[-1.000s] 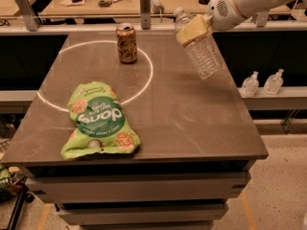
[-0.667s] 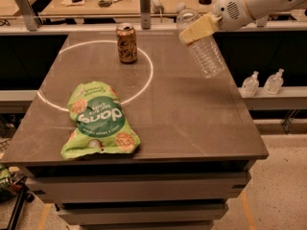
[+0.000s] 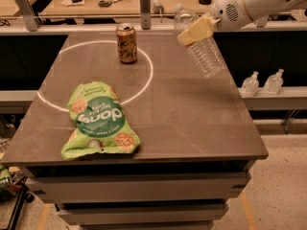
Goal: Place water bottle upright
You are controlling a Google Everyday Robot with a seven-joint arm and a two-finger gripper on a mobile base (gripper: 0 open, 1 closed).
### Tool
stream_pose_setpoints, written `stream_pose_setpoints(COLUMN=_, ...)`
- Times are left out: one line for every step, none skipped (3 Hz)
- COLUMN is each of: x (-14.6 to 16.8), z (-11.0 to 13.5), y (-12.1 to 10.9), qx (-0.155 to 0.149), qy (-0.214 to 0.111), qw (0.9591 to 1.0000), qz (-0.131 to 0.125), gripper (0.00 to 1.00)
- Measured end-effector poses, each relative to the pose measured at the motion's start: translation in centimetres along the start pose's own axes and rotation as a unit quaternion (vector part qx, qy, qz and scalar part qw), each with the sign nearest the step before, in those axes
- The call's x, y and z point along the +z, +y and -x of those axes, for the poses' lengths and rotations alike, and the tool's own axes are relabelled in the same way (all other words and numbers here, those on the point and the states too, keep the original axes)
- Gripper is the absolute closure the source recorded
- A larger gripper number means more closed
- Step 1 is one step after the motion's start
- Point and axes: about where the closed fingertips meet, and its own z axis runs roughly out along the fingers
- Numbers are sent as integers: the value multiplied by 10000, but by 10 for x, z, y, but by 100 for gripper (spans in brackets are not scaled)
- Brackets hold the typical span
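- The green snack bag (image 3: 98, 121) carries large white lettering on a darker green round patch. The writing is upside down to the camera and I cannot read it for sure.
- The brown soda can (image 3: 126, 43) has a pale label whose print is too small to make out.
- The gripper (image 3: 196, 30) is at the upper right, above the table's far right corner, its beige pads clamped on the water bottle (image 3: 207, 56).
- The water bottle hangs in the air, tilted, its white cap up and to the left. I cannot tell whether it holds any liquid.
- The can stands upright inside a white circle (image 3: 146, 78) marked on the table (image 3: 192, 123).
- The bag lies flat at the near left, overlapping the circle's line.
- Two small pump-top bottles (image 3: 261, 83) stand on a lower ledge to the right of the table.
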Motion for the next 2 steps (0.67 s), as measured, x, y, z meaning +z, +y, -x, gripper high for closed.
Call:
stream_pose_setpoints(x=6, z=2, y=2, qx=-62, qy=-430, qw=9990, qz=97, gripper=100)
stream_pose_setpoints(x=13, z=13, y=4, qx=-259, qy=-1502, qw=9877, qz=337, gripper=100)
